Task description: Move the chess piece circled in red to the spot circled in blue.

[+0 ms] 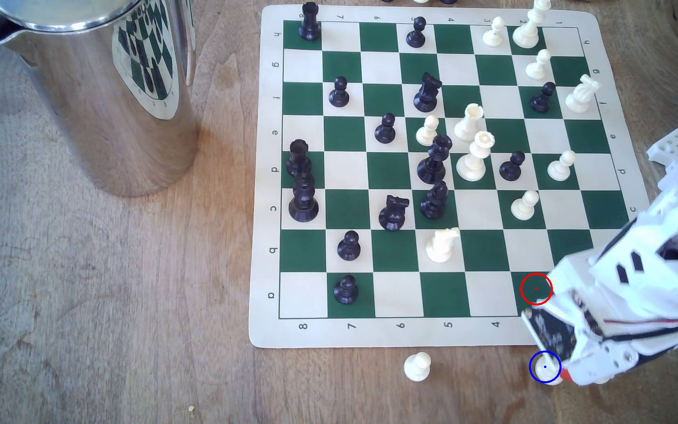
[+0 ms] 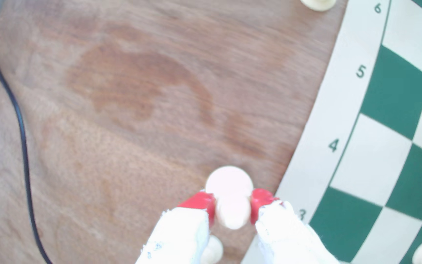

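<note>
- Exterior view: looks steeply down from above on the wooden table [image 1: 105, 326] and the chessboard [image 1: 431, 175]; my arm enters at the frame's lower right.
- Wrist view: rides on me, close above the table [image 2: 128, 101], facing down past my red fingertips [image 2: 199, 201].
- Shared: the board's numbered border [image 2: 331, 121] and the wood beside it.

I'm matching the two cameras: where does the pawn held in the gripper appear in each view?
Exterior view: pawn inside the blue ring, over wood just off the board's near edge.
Wrist view: pawn between the red fingertips.
Shared landmark: the board's "4" label.
</note>
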`<state>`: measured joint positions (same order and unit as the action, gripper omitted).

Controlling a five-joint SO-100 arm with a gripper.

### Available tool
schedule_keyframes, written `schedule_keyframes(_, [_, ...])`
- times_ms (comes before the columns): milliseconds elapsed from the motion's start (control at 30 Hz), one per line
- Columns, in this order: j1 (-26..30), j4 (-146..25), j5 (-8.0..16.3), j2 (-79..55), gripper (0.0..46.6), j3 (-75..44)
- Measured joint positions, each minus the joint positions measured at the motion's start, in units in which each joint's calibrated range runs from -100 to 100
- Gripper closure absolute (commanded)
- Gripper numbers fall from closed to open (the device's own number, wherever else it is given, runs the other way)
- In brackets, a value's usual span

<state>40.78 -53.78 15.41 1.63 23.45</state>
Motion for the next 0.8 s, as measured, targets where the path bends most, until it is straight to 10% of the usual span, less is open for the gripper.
schedule_keyframes(800, [-0.59,-1.12,-1.27,-0.92,34.9,0.00])
